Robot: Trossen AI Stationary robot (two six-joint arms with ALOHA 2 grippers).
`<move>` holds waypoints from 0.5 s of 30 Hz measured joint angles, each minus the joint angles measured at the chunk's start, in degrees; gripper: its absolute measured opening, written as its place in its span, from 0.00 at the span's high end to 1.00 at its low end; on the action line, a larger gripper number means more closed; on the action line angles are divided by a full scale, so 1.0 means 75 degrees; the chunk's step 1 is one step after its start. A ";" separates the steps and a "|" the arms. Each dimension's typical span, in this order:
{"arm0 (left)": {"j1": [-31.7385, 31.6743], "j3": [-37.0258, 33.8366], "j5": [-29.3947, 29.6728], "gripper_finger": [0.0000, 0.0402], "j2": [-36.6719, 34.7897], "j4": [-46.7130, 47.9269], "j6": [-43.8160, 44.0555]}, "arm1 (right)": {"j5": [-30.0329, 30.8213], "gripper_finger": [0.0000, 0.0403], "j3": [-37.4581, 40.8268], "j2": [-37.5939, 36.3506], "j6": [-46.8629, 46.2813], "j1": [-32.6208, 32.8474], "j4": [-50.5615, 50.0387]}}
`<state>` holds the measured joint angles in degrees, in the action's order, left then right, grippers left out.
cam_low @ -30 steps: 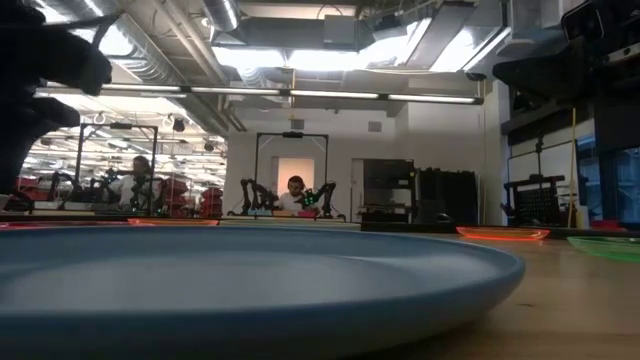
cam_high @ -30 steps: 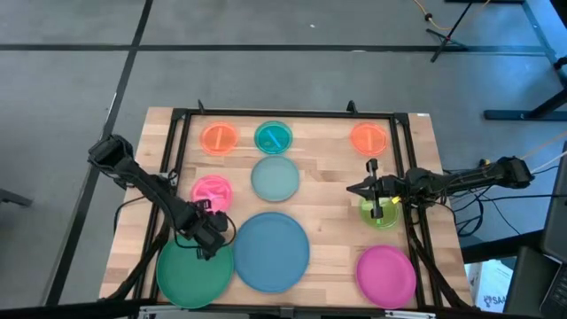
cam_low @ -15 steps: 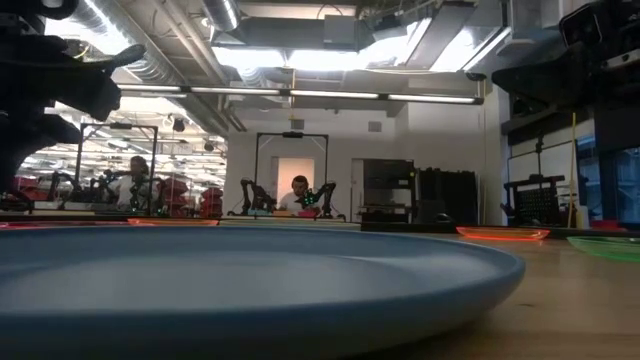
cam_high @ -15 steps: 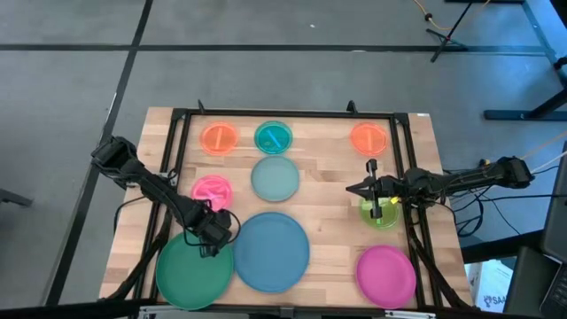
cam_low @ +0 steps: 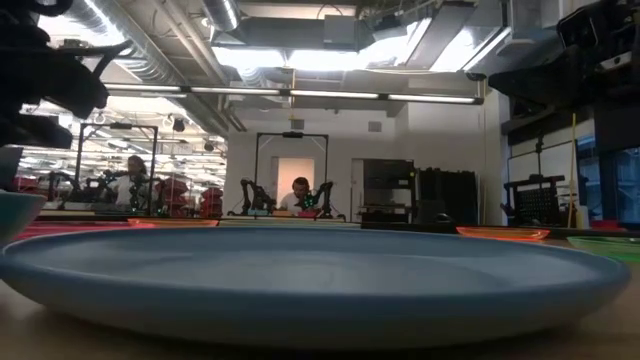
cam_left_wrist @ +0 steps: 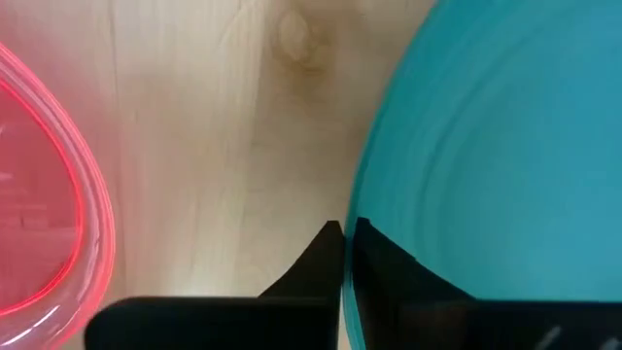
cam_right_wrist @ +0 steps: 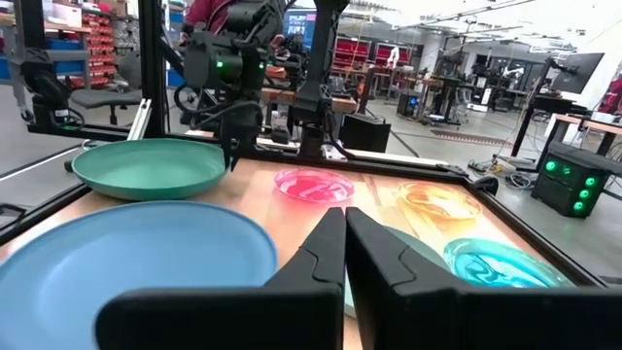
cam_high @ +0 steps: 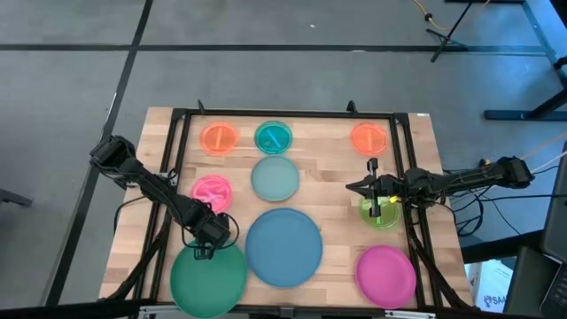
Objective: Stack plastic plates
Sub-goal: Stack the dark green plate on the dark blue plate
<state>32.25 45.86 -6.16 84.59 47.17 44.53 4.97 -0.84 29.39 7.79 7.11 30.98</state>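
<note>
A large green plate (cam_high: pixel 211 279) lies at the near left beside a large blue plate (cam_high: pixel 283 246). My left gripper (cam_high: pixel 202 247) is shut on the green plate's far rim. In the right wrist view the green plate (cam_right_wrist: pixel 146 165) sits tipped, its held side raised by my left gripper. A small pink plate (cam_high: pixel 211 192) lies just beyond my left gripper. My right gripper (cam_high: pixel 353 188) hangs shut with nothing in it, beside a small lime plate (cam_high: pixel 381 213) at the right. My left gripper pinches the green plate's far rim (cam_left_wrist: pixel 352 277) between its two fingers, one outside the rim and one over the plate's inside. The fingers come from above, pointing down. The held side (cam_right_wrist: pixel 222 163) is raised off the table, and the plate sits tilted.
Two small orange plates (cam_high: pixel 220 138) (cam_high: pixel 368 138) and a small teal plate (cam_high: pixel 273 136) lie along the far edge. A pale teal plate (cam_high: pixel 275 178) lies mid-table, a magenta one (cam_high: pixel 386 275) at the near right. A black frame (cam_high: pixel 283 114) borders the table.
My left gripper has shut on the green plate's far rim and gone a little toward the near edge. The green plate has shifted toward the right and near edges, its held side lifted. The blue plate has slid toward the table's right.
</note>
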 joint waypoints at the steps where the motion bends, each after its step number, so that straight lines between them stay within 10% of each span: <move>1: 0.0000 0.0032 -0.0052 0.99 -0.0064 0.0009 0.0007 | 0.0002 0.99 0.0000 0.0000 0.0002 0.0000 -0.0003; 15: -0.0750 0.1465 0.0836 0.99 -0.0693 -0.0152 0.0195 | 0.0128 0.99 0.0000 0.0000 -0.0003 0.0000 -0.0076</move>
<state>26.63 56.85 0.11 79.40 46.03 46.00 5.93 -0.84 29.39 7.77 7.11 30.41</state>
